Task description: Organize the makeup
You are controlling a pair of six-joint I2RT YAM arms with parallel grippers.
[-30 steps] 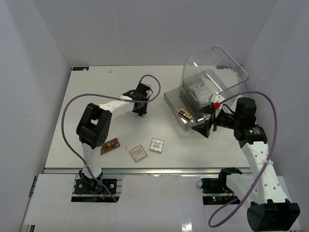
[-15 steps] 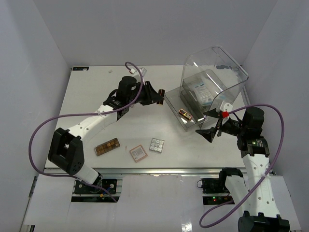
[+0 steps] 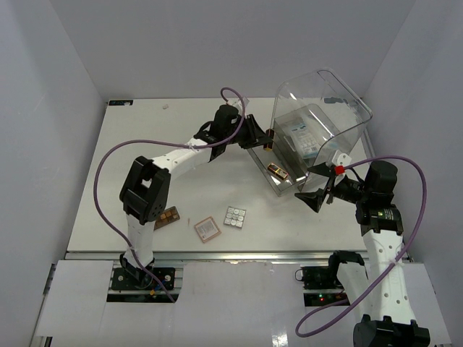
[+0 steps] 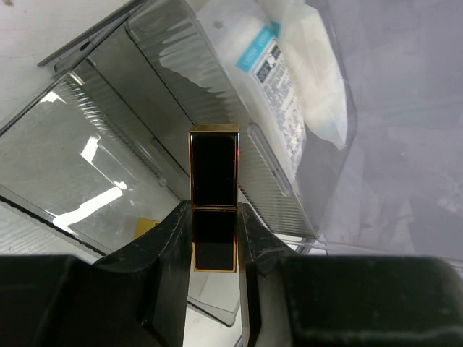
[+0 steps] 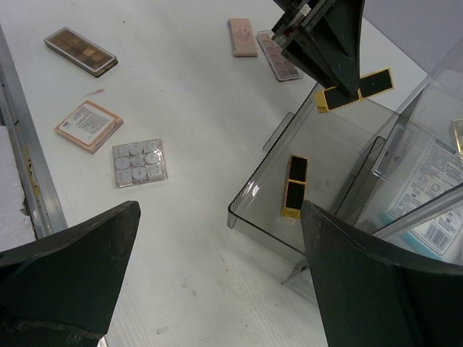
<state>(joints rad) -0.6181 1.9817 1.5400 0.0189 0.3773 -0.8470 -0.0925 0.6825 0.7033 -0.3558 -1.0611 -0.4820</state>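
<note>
Left gripper (image 4: 215,224) clamped on dark-gold piece (image 4: 214,163), long axis lying crosswise to the jaws, just above clear box's tray (image 5: 329,170). Right gripper (image 5: 217,285) spread wide, empty, beside tray.

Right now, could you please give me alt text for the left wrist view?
The left pincer grips a black-and-gold case over the front tray of the clear box. A white-blue packet lies deeper inside it.

Bright, even overhead light leaves only faint soft shadows on the white table (image 3: 145,119), white glare streaks the clear box (image 4: 90,163) in the left wrist view, and both wrist views show their near dark fingers (image 5: 65,267) slightly soft.
</note>
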